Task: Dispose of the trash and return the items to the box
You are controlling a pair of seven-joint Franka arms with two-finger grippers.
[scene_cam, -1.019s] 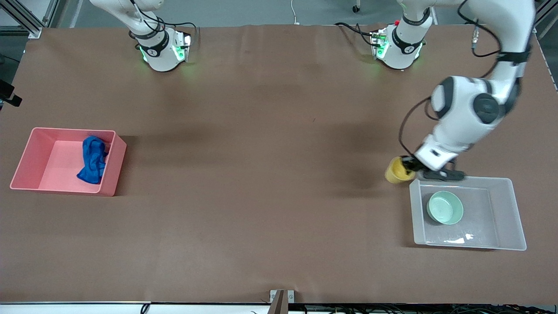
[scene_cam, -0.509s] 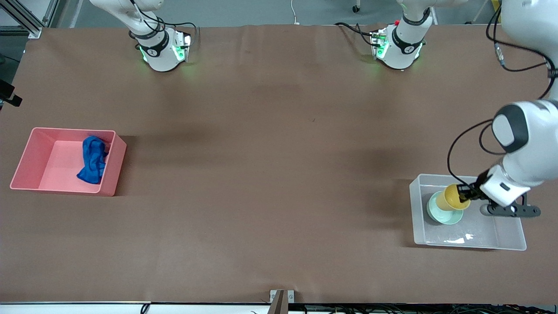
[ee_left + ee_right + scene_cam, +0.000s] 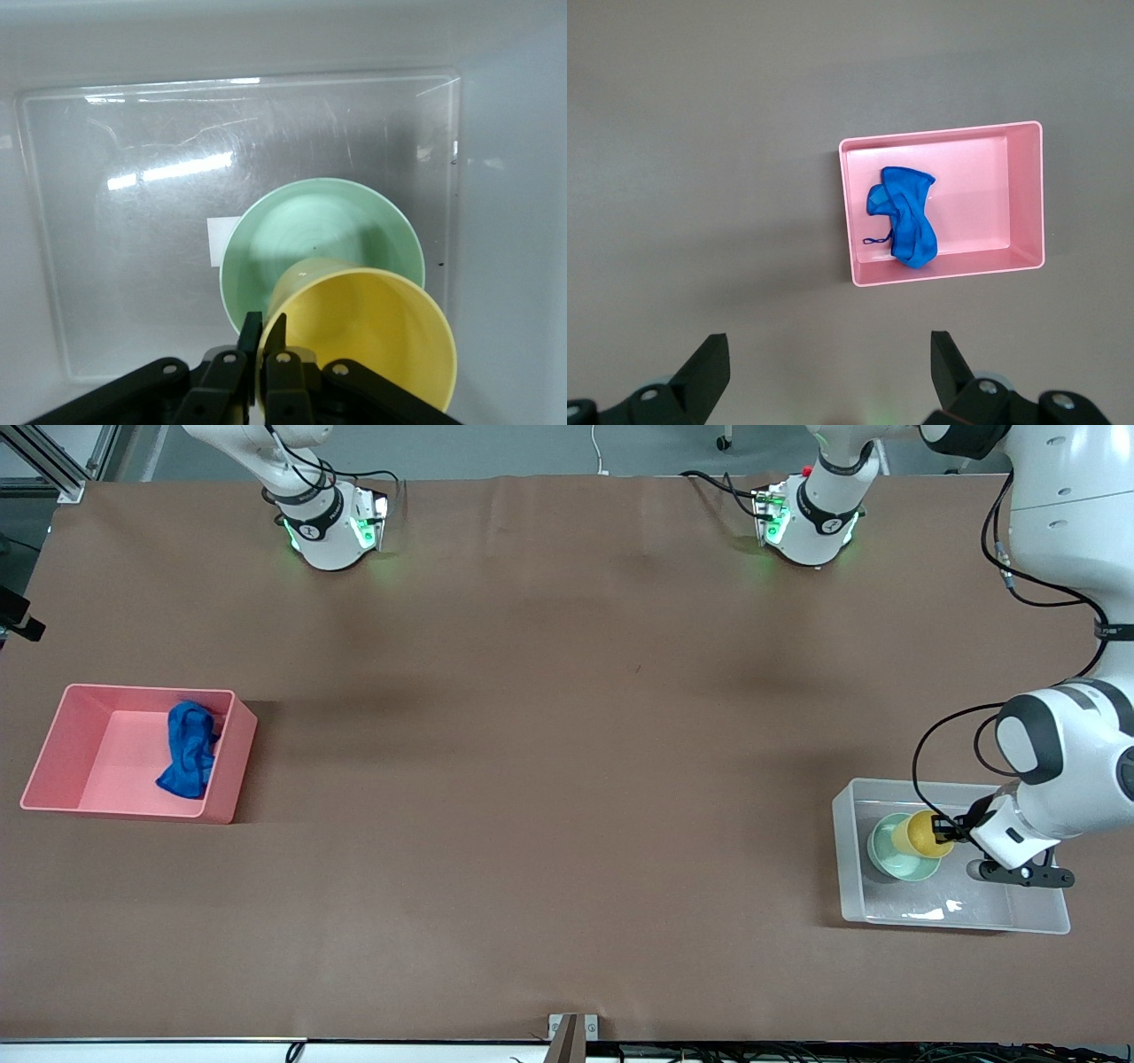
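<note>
The left end effector (image 3: 946, 833) is clamped on the rim of the yellow cup (image 3: 921, 833), with one finger inside the wall and one outside, and it holds the cup inside the clear box (image 3: 1032, 921), directly over the green bowl (image 3: 886, 857) that sits on the box floor. In the left wrist view the cup (image 3: 368, 332) is tilted: its mouth opens toward the wrist camera and its bottom points down into the bowl (image 3: 306, 226), so its long axis leans and is not upright. I cannot tell if the bottom already touches the bowl. The cup looks like light, stiff plastic with a smooth wall, so I judge that a pinch on the rim is enough to carry it, but it can swing or slip if the grip is loose. The bowl is wide, shallow and also stiff, with its opening up, and it lies beside the small white sticker (image 3: 218, 241) on the box bottom. The blue rag (image 3: 188, 749) is soft and wrinkled and lies in the pink bin (image 3: 53, 771), at the right arm's end of the table (image 3: 549, 779). The right end effector (image 3: 824, 367) waits high over the table beside this bin, with its fingers wide apart and holding nothing. Both items seem almost returned.
</note>
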